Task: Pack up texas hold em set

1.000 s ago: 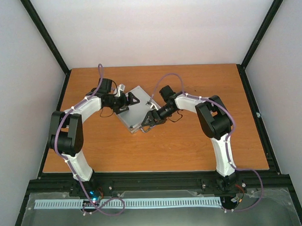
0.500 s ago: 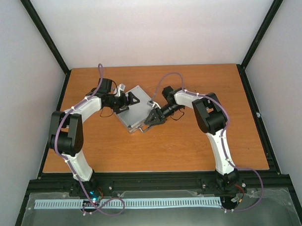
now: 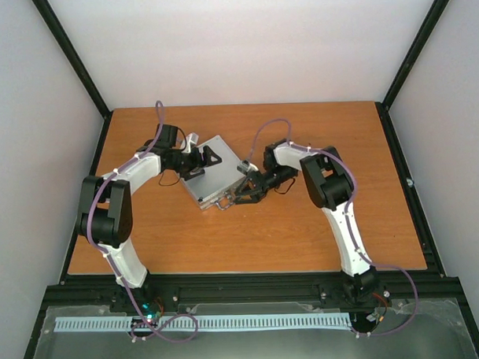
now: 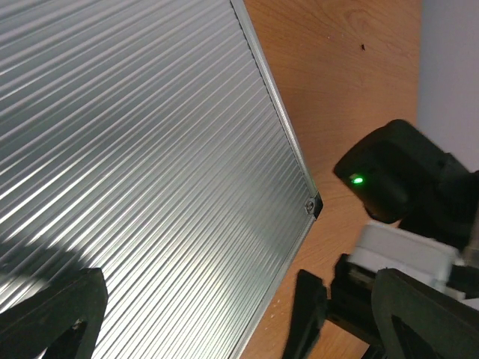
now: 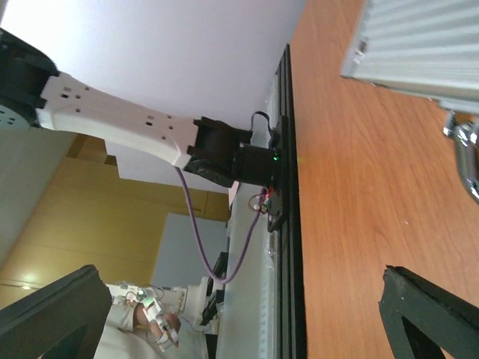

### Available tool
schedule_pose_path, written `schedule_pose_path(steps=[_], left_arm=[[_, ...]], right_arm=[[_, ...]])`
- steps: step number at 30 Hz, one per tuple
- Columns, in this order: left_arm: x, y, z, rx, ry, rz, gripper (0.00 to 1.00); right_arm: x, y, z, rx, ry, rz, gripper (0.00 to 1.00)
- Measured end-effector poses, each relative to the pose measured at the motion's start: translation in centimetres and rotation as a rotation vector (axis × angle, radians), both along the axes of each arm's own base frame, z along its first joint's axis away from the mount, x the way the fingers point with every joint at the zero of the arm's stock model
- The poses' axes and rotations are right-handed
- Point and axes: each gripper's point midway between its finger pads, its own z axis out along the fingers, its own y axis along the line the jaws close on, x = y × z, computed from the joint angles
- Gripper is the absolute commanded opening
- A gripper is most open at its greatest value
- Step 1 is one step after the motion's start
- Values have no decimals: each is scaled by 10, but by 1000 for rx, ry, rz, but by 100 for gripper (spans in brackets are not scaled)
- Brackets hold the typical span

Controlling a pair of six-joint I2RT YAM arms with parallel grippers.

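The top camera looks down on the whole bench (image 3: pixel 304 232); both wrist cameras sit close, sharing the ribbed case (image 3: pixel 213 177).

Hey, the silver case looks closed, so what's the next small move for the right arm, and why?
Probably ease the right gripper toward the metal handle until it sits between the fingers. The case lies shut on the table, the right fingers are spread open, and in the wrist view the handle shows off to one side, not between them.
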Motion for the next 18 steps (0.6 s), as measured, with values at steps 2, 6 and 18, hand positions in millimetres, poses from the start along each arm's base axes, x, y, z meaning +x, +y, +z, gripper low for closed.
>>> schedule_pose_path(steps=[2,6,18], left_arm=[[0,0,0,0,0,0,100],[0,0,0,0,0,0,100],[0,1,0,8,-2,-2,100]], right_arm=[[3,-3,13,18,-24,-13,100],[13,-12,30,36,-47,-49,100],[30,-45,67,45,-72,-146,100]])
